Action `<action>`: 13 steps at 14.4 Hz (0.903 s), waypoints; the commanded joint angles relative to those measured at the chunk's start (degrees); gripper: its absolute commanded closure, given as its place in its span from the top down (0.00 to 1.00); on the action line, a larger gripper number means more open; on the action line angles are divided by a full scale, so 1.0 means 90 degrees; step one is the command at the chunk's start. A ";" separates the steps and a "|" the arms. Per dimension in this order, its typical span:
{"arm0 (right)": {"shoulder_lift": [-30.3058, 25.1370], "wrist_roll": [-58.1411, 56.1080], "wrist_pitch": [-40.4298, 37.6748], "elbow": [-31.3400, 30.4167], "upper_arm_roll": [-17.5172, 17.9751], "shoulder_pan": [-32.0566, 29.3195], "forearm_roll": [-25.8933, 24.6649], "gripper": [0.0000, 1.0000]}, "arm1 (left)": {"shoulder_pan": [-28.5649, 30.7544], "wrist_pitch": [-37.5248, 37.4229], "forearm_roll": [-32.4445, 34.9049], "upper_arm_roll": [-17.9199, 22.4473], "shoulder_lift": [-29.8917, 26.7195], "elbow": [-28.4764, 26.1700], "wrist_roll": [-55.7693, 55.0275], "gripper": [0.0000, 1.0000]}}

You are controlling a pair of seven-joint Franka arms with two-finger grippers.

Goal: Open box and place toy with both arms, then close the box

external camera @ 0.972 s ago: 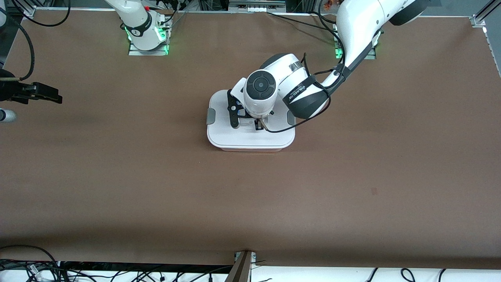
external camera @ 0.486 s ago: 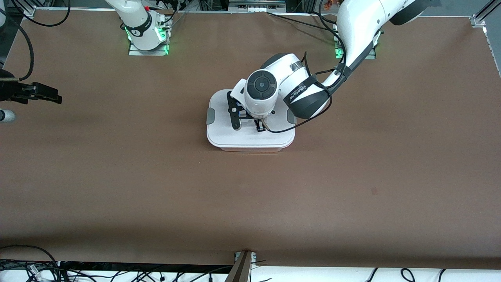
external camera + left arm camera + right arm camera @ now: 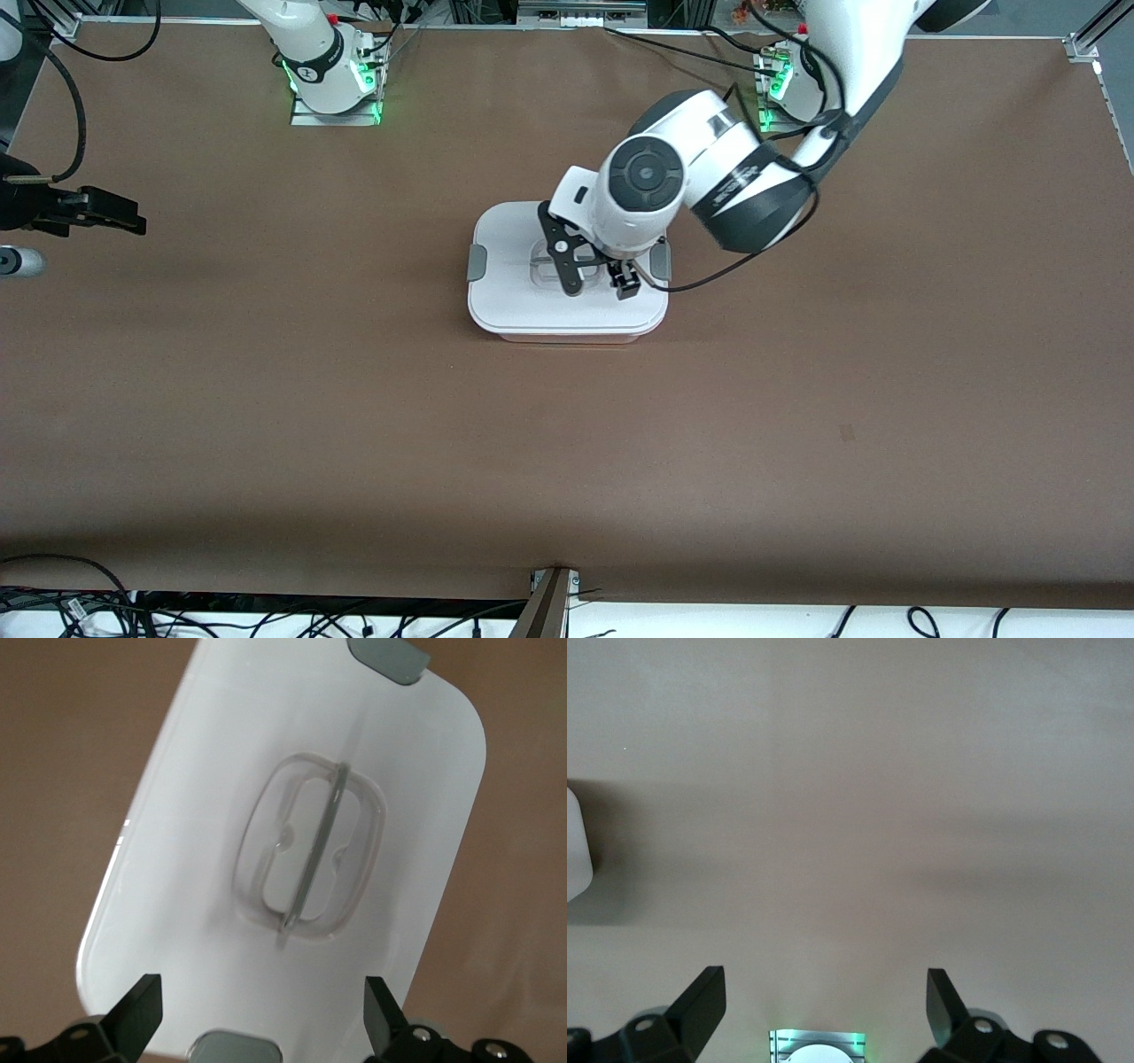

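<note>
Both pincers are spread and empty, the left pincer (image 3: pixel 595 285) over the lidded box (image 3: pixel 505 306) at mid surface (image 3: pixel 567 443), the right pincer (image 3: pixel 824 1014) waiting aside; closing looks done, so clearing away seems next, toy unseen.

box (image 3: pixel 567 306) sits mid surface (image 3: pixel 567 461), lid (image 3: pixel 221 815) on it, handle (image 3: pixel 310 850) in the lid's middle. left tool (image 3: pixel 598 285) is up over the lid, touching nothing. right tool (image 3: pixel 106 213) waits over the surface out at the right arm's end, well apart from the box
</note>
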 commanded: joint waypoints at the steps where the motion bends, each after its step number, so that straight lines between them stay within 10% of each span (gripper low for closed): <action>1: -0.0027 0.0020 -0.0002 0.0044 0.0005 0.0009 0.0074 1.00 | 0.0260 -0.0479 -0.0190 0.0033 -0.0670 -0.0107 -0.0705 1.00; 10: 0.0041 0.0001 0.0037 0.0152 -0.0005 -0.0001 0.0055 1.00 | 0.2017 -0.1546 0.0377 0.0481 -0.1568 0.0215 -0.2024 1.00; 13: 0.0041 0.0011 0.0037 0.0152 -0.0005 0.0009 0.0064 1.00 | 0.1661 -0.1097 0.0183 0.1871 -0.2397 -0.0291 -0.2710 1.00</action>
